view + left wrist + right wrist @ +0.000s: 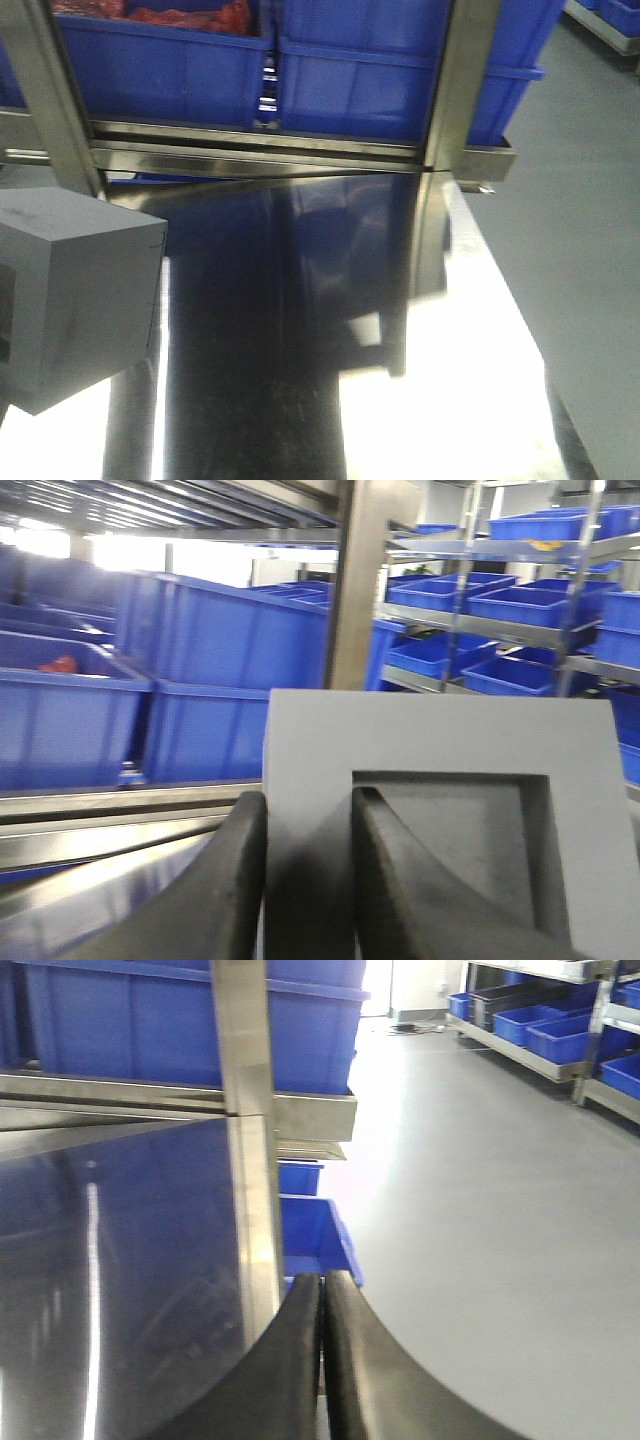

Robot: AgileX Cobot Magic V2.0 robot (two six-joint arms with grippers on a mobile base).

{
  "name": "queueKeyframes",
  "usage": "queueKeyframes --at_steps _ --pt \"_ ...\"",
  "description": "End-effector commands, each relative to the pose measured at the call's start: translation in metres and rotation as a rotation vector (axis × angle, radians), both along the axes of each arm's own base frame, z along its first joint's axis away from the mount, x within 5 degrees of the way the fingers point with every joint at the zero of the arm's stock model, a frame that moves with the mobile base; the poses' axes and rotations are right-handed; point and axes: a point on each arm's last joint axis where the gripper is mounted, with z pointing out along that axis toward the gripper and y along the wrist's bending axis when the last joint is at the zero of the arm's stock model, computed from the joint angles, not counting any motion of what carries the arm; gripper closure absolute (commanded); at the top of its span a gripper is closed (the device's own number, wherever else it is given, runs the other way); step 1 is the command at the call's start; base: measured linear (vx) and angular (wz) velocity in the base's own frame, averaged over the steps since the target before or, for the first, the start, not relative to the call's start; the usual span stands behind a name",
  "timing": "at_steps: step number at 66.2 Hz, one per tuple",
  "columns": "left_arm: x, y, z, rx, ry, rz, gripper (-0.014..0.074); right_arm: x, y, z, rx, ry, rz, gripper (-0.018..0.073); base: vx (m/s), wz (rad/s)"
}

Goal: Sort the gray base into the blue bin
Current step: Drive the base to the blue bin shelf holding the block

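The gray base (pixel 440 730) is a matte gray block whose square recessed pocket faces the left wrist camera. My left gripper (pixel 308 810) is shut on one of its walls, one finger outside and the other inside the pocket. In the front view the gray base (pixel 80 290) hangs at the left above the shiny table. Large blue bins (pixel 400 90) stand side by side on a rail behind the table; one blue bin (pixel 230 640) rises just beyond the block. My right gripper (pixel 322 1285) is shut on nothing, near the table's right edge.
Steel posts (pixel 460 80) rise in front of the bins. The left bin (pixel 160 20) holds red items. The reflective steel table (pixel 300 350) ends at the right over grey floor (pixel 590 250). Smaller blue bins (pixel 310 1230) sit below it. Shelf racks of blue trays (pixel 520 590) stand beyond.
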Motion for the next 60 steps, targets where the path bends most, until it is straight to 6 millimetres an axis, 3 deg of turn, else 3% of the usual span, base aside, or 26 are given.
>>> queueKeyframes --at_steps 1,60 --pt "-0.0018 0.0016 0.0183 -0.075 -0.103 0.004 0.0603 0.0020 -0.0004 0.0048 -0.020 -0.051 -0.002 0.0564 -0.09 -0.34" --pt "-0.0018 0.0016 0.0184 -0.075 -0.104 0.004 0.0603 0.0020 -0.0004 0.0048 -0.020 -0.051 -0.002 0.0564 -0.09 -0.54"
